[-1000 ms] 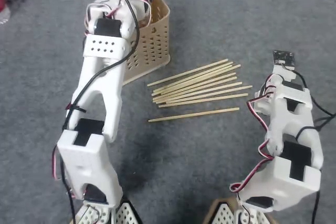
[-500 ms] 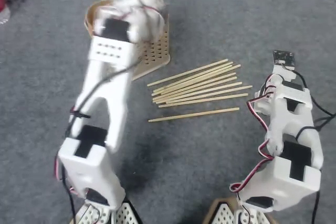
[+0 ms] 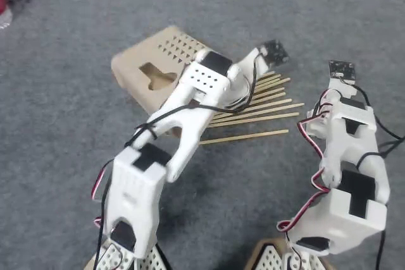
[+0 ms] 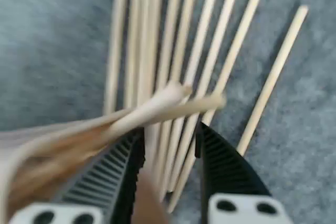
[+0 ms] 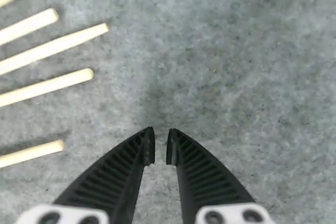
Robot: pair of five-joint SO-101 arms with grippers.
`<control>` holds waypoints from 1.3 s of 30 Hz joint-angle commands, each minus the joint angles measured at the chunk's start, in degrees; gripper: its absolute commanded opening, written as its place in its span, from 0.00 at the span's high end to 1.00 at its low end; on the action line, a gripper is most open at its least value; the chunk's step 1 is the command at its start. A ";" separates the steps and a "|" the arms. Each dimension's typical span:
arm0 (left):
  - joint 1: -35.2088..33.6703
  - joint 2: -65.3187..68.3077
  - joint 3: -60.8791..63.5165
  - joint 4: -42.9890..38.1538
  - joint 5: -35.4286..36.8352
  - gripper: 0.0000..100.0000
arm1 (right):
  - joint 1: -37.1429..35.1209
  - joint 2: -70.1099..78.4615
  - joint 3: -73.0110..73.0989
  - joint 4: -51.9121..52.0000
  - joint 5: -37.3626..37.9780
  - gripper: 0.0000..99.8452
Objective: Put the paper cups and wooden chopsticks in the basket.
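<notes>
The tan perforated basket (image 3: 149, 61) lies tipped on its side on the grey carpet, partly under my left arm. Several wooden chopsticks (image 3: 266, 109) are spread on the carpet just right of it. My left gripper (image 3: 272, 52) hovers over their left ends. In the left wrist view its jaws (image 4: 168, 129) stand a little apart above the chopsticks (image 4: 231, 40). A few blurred sticks (image 4: 157, 106) cross in front of one finger; whether they are held is unclear. My right gripper (image 5: 157, 142) is shut over bare carpet beside the chopstick ends (image 5: 50, 48).
The right arm (image 3: 345, 156) stands at the right of the chopstick pile. A pale wall edge runs along the back of the carpet. Open carpet stretches at the left and in front of the pile.
My left arm swung from the basket at the back left to the right, over the chopsticks. The basket went from upright to lying on its side. The right arm stayed still.
</notes>
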 commanded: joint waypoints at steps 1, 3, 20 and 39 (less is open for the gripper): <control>-3.87 0.35 -5.49 -0.97 -0.44 0.84 | -0.66 -3.03 -0.09 -0.84 0.79 0.94; -5.19 0.35 -7.96 -0.35 -0.44 0.84 | -0.66 -3.03 -0.09 -0.84 0.79 0.94; -12.66 0.35 -25.19 9.41 0.09 0.83 | -0.75 -3.03 -0.09 -0.84 0.79 0.94; -14.24 0.97 -10.07 -1.23 -4.13 0.85 | -0.75 -3.03 -0.09 -0.75 0.79 0.94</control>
